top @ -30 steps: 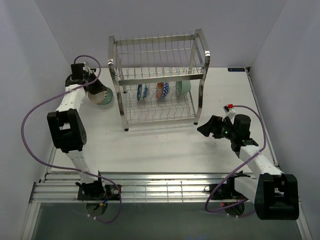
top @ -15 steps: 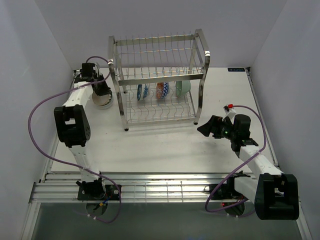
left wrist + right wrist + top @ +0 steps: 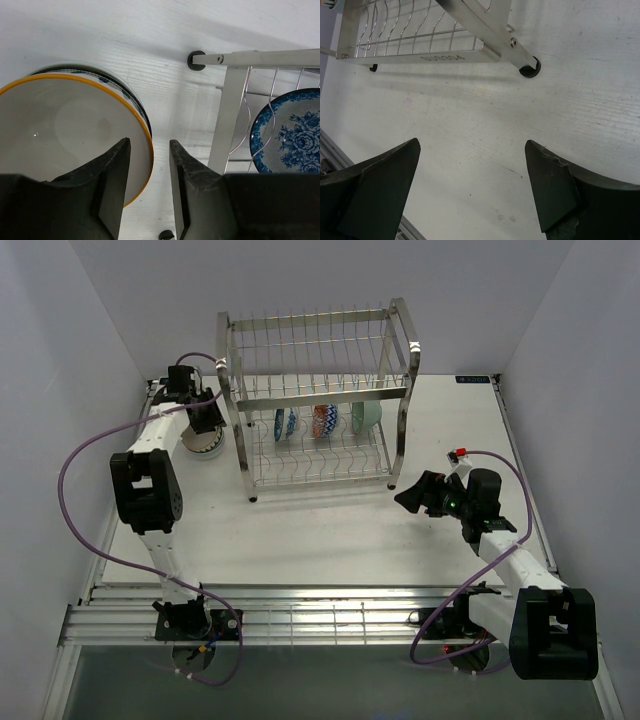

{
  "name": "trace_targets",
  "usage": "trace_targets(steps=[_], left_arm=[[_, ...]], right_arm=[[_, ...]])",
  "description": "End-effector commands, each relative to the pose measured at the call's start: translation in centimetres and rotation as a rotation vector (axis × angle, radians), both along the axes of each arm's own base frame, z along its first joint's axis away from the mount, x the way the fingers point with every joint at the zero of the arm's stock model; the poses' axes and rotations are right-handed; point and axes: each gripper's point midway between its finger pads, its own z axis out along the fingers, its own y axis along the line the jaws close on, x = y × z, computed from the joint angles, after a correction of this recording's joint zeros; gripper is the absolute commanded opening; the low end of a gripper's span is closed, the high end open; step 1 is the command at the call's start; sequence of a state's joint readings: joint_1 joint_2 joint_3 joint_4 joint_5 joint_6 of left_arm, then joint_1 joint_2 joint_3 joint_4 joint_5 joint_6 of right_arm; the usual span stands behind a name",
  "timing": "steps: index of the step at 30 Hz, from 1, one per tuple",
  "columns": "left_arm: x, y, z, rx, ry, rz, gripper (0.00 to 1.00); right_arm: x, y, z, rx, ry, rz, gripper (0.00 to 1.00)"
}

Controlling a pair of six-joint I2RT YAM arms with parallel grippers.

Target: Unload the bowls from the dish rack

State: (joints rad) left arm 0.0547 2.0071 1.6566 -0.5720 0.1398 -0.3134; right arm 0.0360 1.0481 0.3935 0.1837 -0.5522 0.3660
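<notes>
Beside the dish rack (image 3: 318, 390), on its left, stands a stack of bowls (image 3: 208, 446). The top one is white inside with an orange rim (image 3: 75, 130) and sits in a blue-patterned bowl (image 3: 117, 85). My left gripper (image 3: 205, 423) (image 3: 149, 145) is open over that rim, one finger inside the bowl and one outside, with gaps showing on both sides. The rack's lower tier holds three bowls on edge: blue-and-white (image 3: 286, 423) (image 3: 292, 135), red-blue patterned (image 3: 323, 421) and mint green (image 3: 365, 416). My right gripper (image 3: 415, 498) (image 3: 472, 145) hangs open and empty above the table.
The rack's near-left post and foot (image 3: 196, 60) stand just right of the stacked bowls. A rack foot (image 3: 529, 69) and the lower frame (image 3: 420, 57) lie ahead of the right gripper. White walls close in both sides, and a metal rail (image 3: 300, 615) runs along the near edge.
The left arm swung right toward the rack with the tilted orange-rimmed bowl and set it down on the stack. Its jaws have parted from the rim. The right arm has not moved.
</notes>
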Motion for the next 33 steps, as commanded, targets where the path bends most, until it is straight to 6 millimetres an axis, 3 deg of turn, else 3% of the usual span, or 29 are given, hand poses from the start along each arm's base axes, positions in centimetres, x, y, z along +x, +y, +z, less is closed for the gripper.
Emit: trace_targets(steps=[1, 7, 13, 16, 17, 18, 19, 20, 21, 23, 24, 25, 26, 27, 28, 29, 30, 32, 33], left_arm=[[1.1, 0.3, 3.5, 0.039, -0.083, 0.006, 0.48], [1.1, 0.4, 4.4, 0.044, -0.100, 0.008, 0.49], [-0.1, 1.2, 8.5, 0.079, -0.180, 0.052, 0.58], [-1.7, 1.2, 10.8, 0.071, -0.229, 0.068, 0.60], [-2.6, 1.1, 10.3, 0.066, -0.217, 0.068, 0.61], [-3.4, 1.0, 11.9, 0.058, -0.252, 0.070, 0.61], [-4.0, 1.0, 12.2, 0.040, -0.259, 0.079, 0.61], [-4.9, 0.7, 11.3, 0.026, -0.247, 0.073, 0.61], [-5.9, 0.2, 12.6, 0.008, -0.279, 0.057, 0.61], [-7.3, -0.1, 13.1, -0.017, -0.291, 0.060, 0.61], [-8.5, -0.5, 11.8, -0.035, -0.265, 0.053, 0.61], [-9.6, -0.8, 14.0, -0.050, -0.338, 0.050, 0.61], [-10.5, -1.2, 14.1, -0.079, -0.357, 0.058, 0.61], [-12.2, -2.3, 12.2, -0.126, -0.327, 0.024, 0.61], [-13.3, -3.1, 14.7, -0.152, -0.428, -0.011, 0.61], [-14.2, -3.8, 14.9, -0.182, -0.452, -0.036, 0.60], [-15.6, -4.6, 13.4, -0.215, -0.436, -0.064, 0.60], [-17.1, -5.0, 14.9, -0.226, -0.520, -0.084, 0.60], [-17.5, -5.3, 14.6, -0.232, -0.525, -0.096, 0.60]], right_arm=[[0.3, 0.2, 0.2, -0.007, -0.026, 0.010, 0.91], [0.3, 0.0, 0.2, -0.010, -0.022, 0.005, 0.91], [0.3, -0.1, 0.0, -0.017, -0.017, -0.001, 0.91], [0.4, -0.3, -0.1, -0.029, -0.016, -0.015, 0.91], [0.4, -0.3, 0.0, -0.029, -0.016, -0.015, 0.91], [0.4, -0.3, -0.1, -0.030, -0.014, -0.014, 0.91], [0.4, -0.4, -0.1, -0.029, -0.010, -0.016, 0.91], [0.3, -0.3, -0.2, -0.030, -0.008, -0.014, 0.91], [0.2, -0.4, -0.3, -0.031, -0.006, -0.016, 0.91], [0.2, -0.4, -0.3, -0.031, -0.003, -0.017, 0.91], [0.2, -0.4, -0.3, -0.034, -0.005, -0.017, 0.91], [0.2, -0.4, -0.2, -0.034, -0.005, -0.017, 0.91], [0.1, -0.5, -0.3, -0.037, -0.002, -0.021, 0.91], [0.2, -0.5, -0.3, -0.039, -0.004, -0.020, 0.91], [0.2, -0.5, -0.3, -0.040, -0.004, -0.023, 0.91], [0.2, -0.5, -0.3, -0.037, -0.002, -0.021, 0.91], [0.1, -0.4, -0.4, -0.035, 0.002, -0.019, 0.91], [0.0, -0.2, -0.5, -0.025, 0.007, -0.007, 0.91], [0.0, -0.2, -0.6, -0.023, 0.011, -0.005, 0.91]])
